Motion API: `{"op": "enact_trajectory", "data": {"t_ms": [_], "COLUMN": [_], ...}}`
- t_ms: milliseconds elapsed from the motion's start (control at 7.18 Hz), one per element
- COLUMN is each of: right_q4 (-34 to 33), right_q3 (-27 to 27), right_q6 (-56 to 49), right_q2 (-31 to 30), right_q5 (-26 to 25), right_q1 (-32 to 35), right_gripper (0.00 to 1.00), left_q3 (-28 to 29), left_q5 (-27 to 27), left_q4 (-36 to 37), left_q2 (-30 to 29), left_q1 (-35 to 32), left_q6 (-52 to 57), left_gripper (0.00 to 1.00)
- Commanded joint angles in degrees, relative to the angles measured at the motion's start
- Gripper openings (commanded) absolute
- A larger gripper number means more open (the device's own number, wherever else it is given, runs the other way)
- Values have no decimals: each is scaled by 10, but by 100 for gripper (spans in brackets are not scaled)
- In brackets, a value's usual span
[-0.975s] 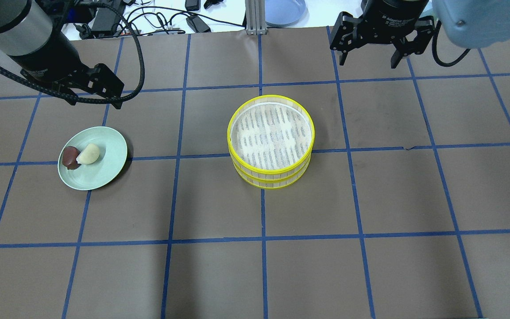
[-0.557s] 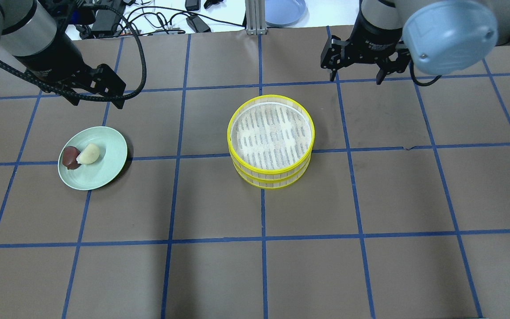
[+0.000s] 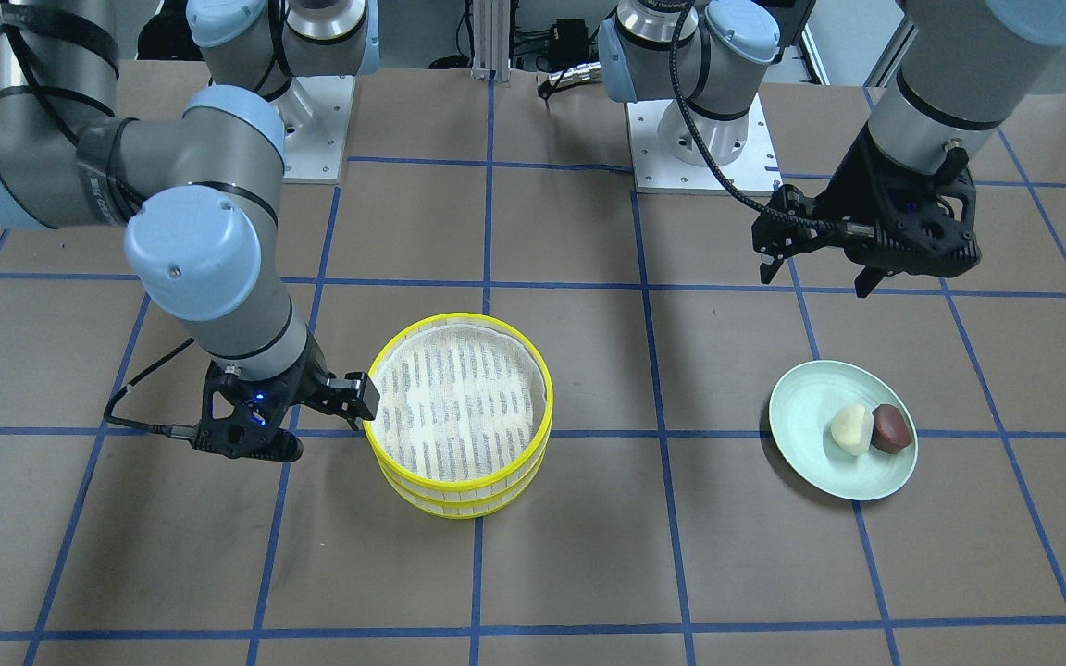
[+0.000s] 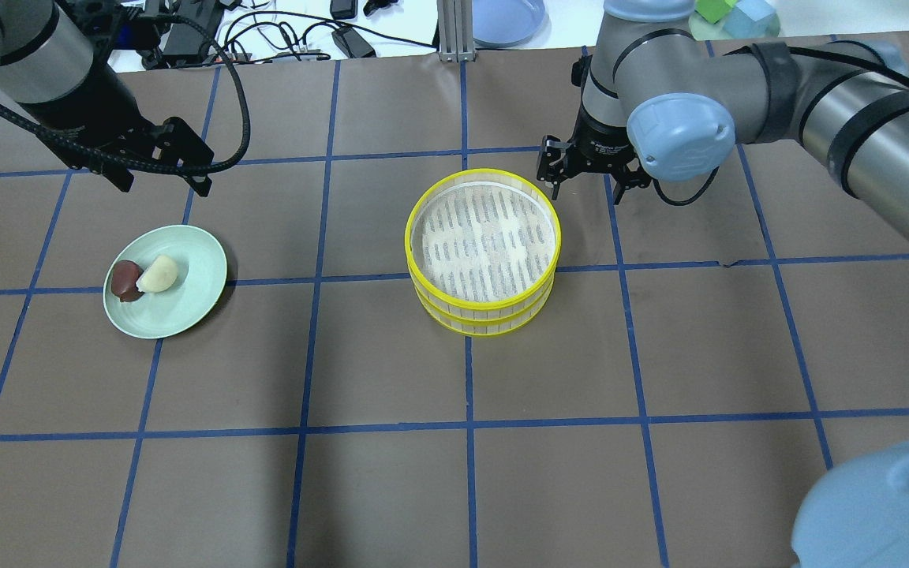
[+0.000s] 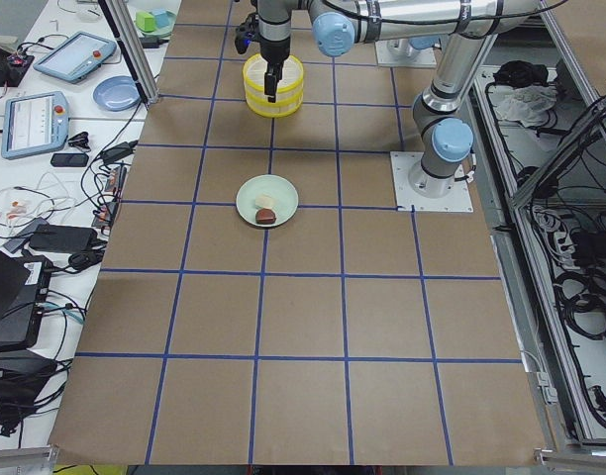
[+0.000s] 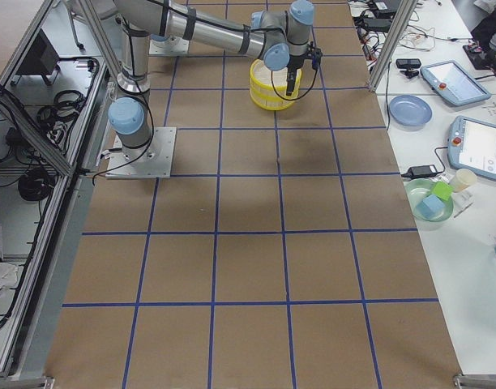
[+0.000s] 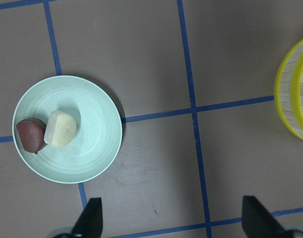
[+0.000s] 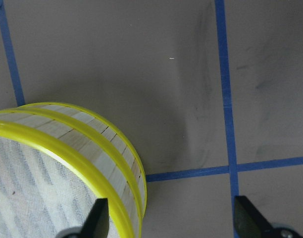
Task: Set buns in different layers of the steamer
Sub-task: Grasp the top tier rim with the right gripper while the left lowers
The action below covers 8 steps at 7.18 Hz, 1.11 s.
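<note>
Right gripper [image 4: 586,192] hangs at the far right rim of the steamer stack, jaws spread wide and holding nothing; its wrist view shows one finger over the yellow rim and the other out over the brown table [image 4: 707,339]. Left gripper [image 4: 164,185] hovers beyond the pale green plate [image 4: 186,309], also wide open and empty, not touching plate or food.

Nothing of the task looks done yet. The cream-white bun [image 4: 158,274] and the reddish-brown bun [image 4: 124,280] lie on the plate, pressed against each other toward its left side, well apart from the steamer. The upper steamer layer [image 4: 484,237] sits squarely on the lower steamer layer [image 4: 480,322] near the table's middle. The upper one's cloth-lined bottom is bare; the inside of the lower one is hidden beneath it.

What is left, by my reading, is everything: the upper layer probably has to come off so a bun can go into the lower one, then it goes back on and takes the second bun. The right gripper's place at the rim suits that first lift.

Count: two buns, two steamer layers, one plate, two grippers.
</note>
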Motion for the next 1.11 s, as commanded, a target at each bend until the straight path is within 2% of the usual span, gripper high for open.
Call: {"op": "enact_trajectory", "data": {"t_ms": [0,279,418,557,836,975], "right_q4": [-3,2,3,4,7,7], "right_q3": [1,1,1,1,1,1], "right_q6": [4,1,0,2,4,2], "right_q2": [15,18,18,18,18,18], "right_q5": [2,2,1,2,1,0], "right_q1": [20,21,21,21,30,31], "right_gripper": [80,64,38,22,2,0], "left_q3": [-5,-25,-34,-36,-36,-36], "left_q5": [23,24,24,26,47,48], "left_q4": [5,84,103,111,160,183], "left_q2": [-14,-47,-71,-90,-147,-172], "left_q1": [6,43,53,57,71,87], "left_q6": [6,115,147,154,264,312], "left_gripper": [100,100,100,100,100,100]}}
